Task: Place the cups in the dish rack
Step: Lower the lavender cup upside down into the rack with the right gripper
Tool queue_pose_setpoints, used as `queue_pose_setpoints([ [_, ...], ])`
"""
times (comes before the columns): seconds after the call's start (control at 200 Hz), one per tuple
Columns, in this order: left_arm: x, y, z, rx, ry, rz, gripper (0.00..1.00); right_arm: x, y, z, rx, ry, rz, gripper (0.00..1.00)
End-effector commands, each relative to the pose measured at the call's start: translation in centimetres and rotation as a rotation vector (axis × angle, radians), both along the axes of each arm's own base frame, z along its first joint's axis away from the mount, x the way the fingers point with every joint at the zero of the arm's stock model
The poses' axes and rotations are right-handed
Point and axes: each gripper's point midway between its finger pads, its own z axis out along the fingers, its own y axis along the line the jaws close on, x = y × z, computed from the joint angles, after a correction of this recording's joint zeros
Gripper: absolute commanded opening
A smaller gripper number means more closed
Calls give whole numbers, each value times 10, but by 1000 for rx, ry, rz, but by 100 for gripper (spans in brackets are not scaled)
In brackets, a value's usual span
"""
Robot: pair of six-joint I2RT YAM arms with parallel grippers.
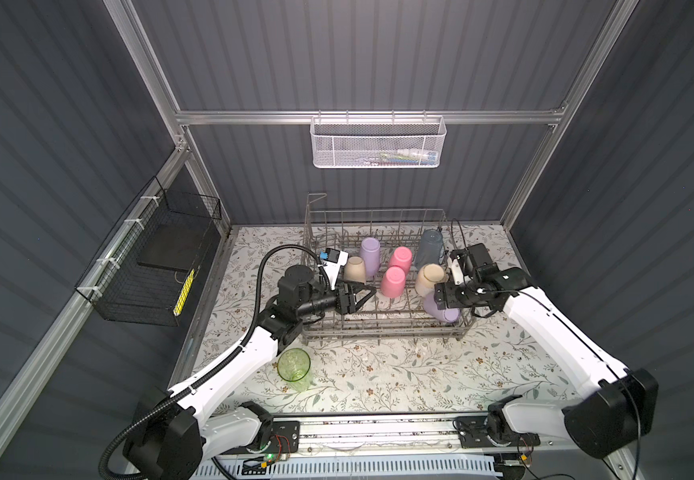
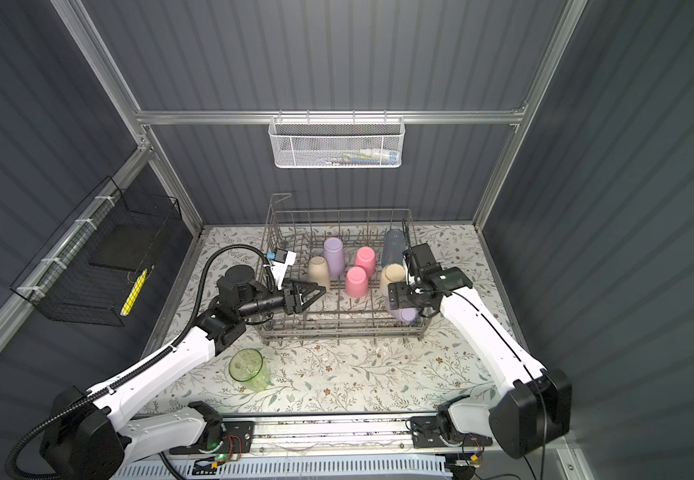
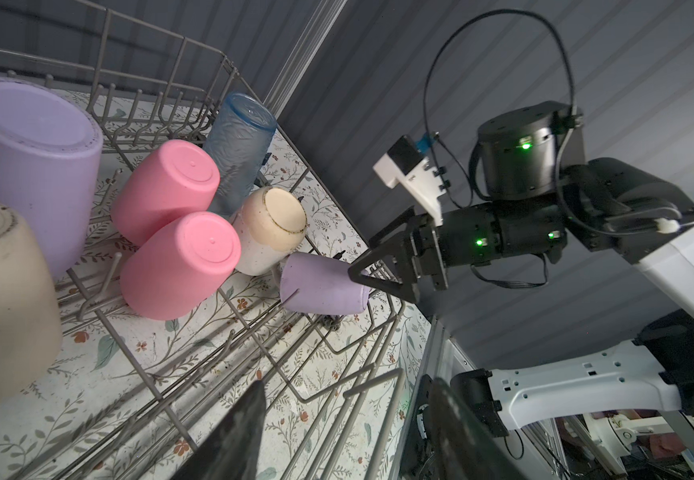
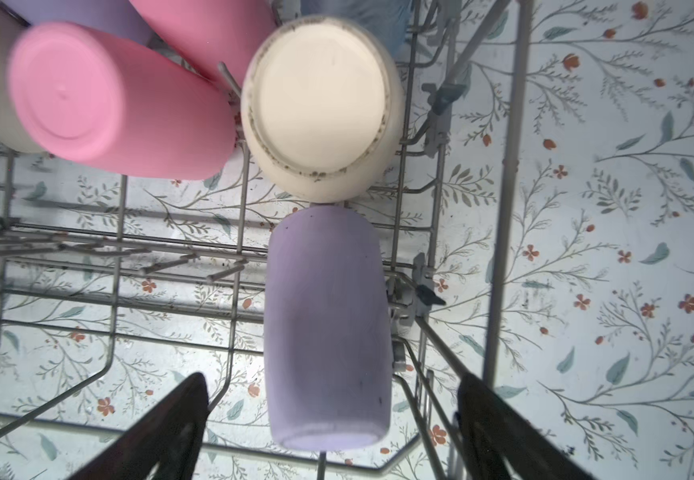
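The grey wire dish rack (image 1: pixel 378 332) (image 2: pixel 337 329) holds several upturned cups: lilac (image 1: pixel 369 254), beige (image 1: pixel 354 269), two pink (image 1: pixel 400 257) (image 1: pixel 392 281), clear blue (image 1: pixel 430 246) and cream (image 1: pixel 430 279). A second lilac cup (image 4: pixel 326 324) (image 1: pixel 447 315) lies on its side in the rack's front right corner. My right gripper (image 4: pixel 332 378) (image 1: pixel 441 304) hovers over it, open, its fingers either side of the rim and apart from it. My left gripper (image 3: pixel 345 382) (image 1: pixel 364 298) is open and empty over the rack's left part. A clear green cup (image 1: pixel 294 369) (image 2: pixel 247 368) stands upright on the table.
The floral table mat (image 1: pixel 399 382) lies under everything. A white mesh basket (image 1: pixel 377 143) hangs on the back rail and a black wire basket (image 1: pixel 150 266) on the left wall. The rack's tall wire sides (image 3: pixel 162 54) and tines are below both grippers.
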Motion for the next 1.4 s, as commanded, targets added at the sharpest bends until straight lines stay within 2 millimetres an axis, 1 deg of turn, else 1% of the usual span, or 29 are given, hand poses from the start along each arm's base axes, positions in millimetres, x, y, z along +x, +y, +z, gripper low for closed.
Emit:
queue_pose_setpoints([
  [0.0,1,-2,1,-11,-21,-18,62,-18,-7,11,20,-6,-25,91],
  [0.06,1,-2,2,-15,-21,-18,62,-25,-8,18,40,-32,-26,86],
  [0.095,1,-2,2,-15,-20,-18,62,-29,-7,16,48,-25,-22,81],
  [0.115,1,-2,1,-14,-19,-19,62,-34,-7,22,66,-47,-17,77],
  [0.165,2,-3,1,-15,-20,-19,62,-42,-6,20,86,-34,-10,65],
  [0.195,2,-3,1,-15,-20,-21,62,-46,-6,16,92,-19,-8,54],
  [0.235,2,-3,1,-17,-19,-22,62,-52,-6,11,98,3,-11,38],
  [0.28,1,-3,2,-19,-20,-25,62,-57,-5,5,105,23,-10,24],
  [0.345,1,-4,1,-21,-17,-27,62,-63,-6,-7,111,51,-18,14],
  [0.385,1,-4,2,-22,-18,-28,62,-63,-3,-11,125,60,-19,11],
  [0.44,2,-4,2,-24,-16,-28,62,-62,1,-15,144,63,-5,8],
  [0.52,1,-4,2,-24,-16,-30,62,-57,0,-20,124,72,-16,8],
  [0.615,1,-4,2,-24,-14,-32,62,-49,-3,-26,89,89,-26,10],
  [0.64,1,-4,1,-23,-13,-31,62,-47,-3,-25,87,82,-24,10],
  [0.66,1,-4,2,-23,-15,-30,62,-44,-2,-32,78,108,-25,11],
  [0.69,1,-4,2,-22,-15,-29,62,-41,-1,-33,76,108,-25,11],
  [0.785,1,-3,0,-20,-14,-25,62,-31,3,-33,83,102,-21,12],
  [0.951,1,-2,-3,-13,-9,-21,62,-18,1,-32,70,91,-29,13],
  [1.116,2,-3,-4,-7,-9,-23,62,-6,2,-21,72,56,-28,13],
  [1.216,3,-4,-5,-7,-8,-27,62,0,3,-18,73,53,-23,14],
  [1.396,3,-5,-7,-5,-5,-27,62,8,9,-22,79,68,-4,15],
])
